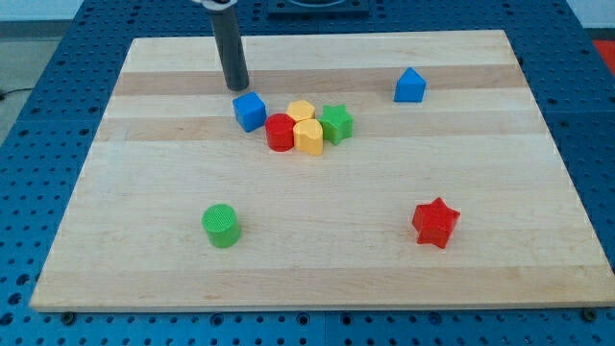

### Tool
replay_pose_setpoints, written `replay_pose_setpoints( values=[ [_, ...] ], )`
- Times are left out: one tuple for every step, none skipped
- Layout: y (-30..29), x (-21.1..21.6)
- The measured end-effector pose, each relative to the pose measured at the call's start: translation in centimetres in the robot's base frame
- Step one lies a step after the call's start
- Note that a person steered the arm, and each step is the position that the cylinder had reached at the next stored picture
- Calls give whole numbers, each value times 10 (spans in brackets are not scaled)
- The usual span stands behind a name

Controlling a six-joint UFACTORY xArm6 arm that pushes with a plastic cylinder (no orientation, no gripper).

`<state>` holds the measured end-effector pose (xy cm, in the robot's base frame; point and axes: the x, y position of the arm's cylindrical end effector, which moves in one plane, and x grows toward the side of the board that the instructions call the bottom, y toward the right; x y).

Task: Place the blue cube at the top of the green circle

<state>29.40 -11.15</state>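
The wooden board (317,269) carries all blocks and is bordered by a blue perforated table (38,317). No jaws are fitted, so nothing can be clamped or let go; contact is made only by my tip (236,87), which is seen just above and slightly to the view's left of the blue cube (249,111), close to it, with touching not confirmed.

The blue cube lies at the view's upper centre-left, just beside a cluster: a red cylinder (280,133), two yellow blocks (307,135) and (301,111), and a green star (336,123). The green circle (221,226) stands well apart, toward the view's bottom left.

The cube is judged light, rigid and free-sliding on smooth wood. Contact is best made at the centre of its upper face; an off-centre push is likely to rotate it.
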Motion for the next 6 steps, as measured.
replay_pose_setpoints(
  values=[
    [60, 5],
    [45, 30],
    [11, 59],
    [-23, 75],
    [-51, 97],
    [-67, 112]
  ],
)
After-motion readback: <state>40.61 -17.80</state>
